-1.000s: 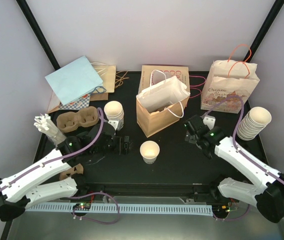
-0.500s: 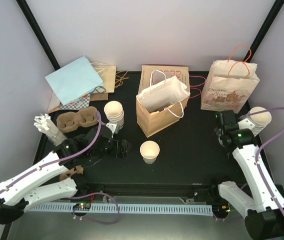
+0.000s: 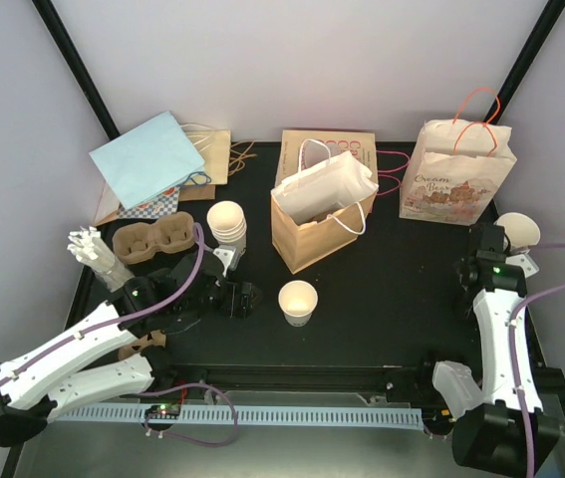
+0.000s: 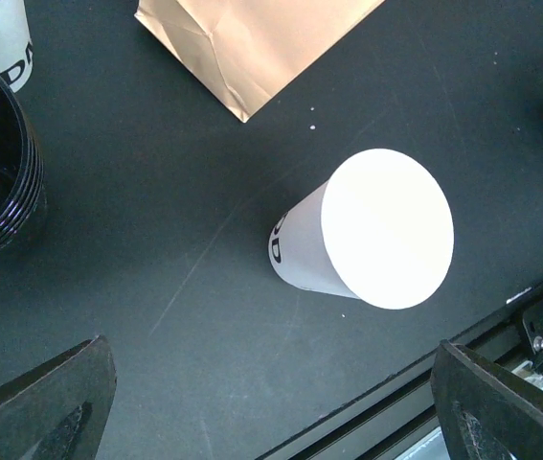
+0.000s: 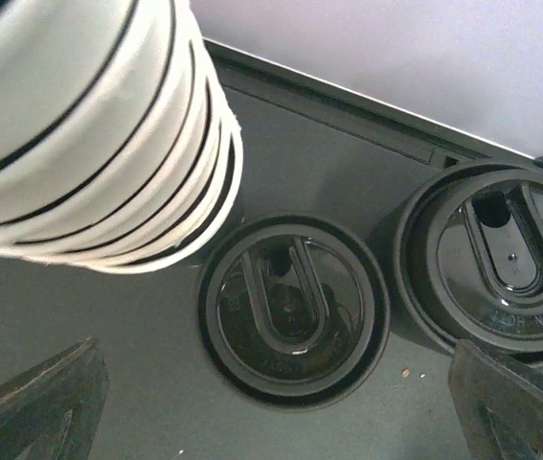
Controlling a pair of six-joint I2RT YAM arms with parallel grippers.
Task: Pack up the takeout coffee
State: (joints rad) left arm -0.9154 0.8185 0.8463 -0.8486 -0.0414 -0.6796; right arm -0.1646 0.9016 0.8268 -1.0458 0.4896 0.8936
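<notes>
We see a paper cup (image 4: 362, 235) of smooth, matt cream-white stock on a dull black tabletop (image 4: 156, 287) marked by faint scratches and specks. A plastic lid (image 5: 294, 309) shines glossy black, the bag (image 3: 312, 234) is creased brown kraft paper, and the cup carrier (image 3: 152, 239) looks like rough moulded pulp.

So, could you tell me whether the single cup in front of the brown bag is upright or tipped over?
Upright: the cup stands on its base, round rim facing up and mouth uncovered.
</notes>
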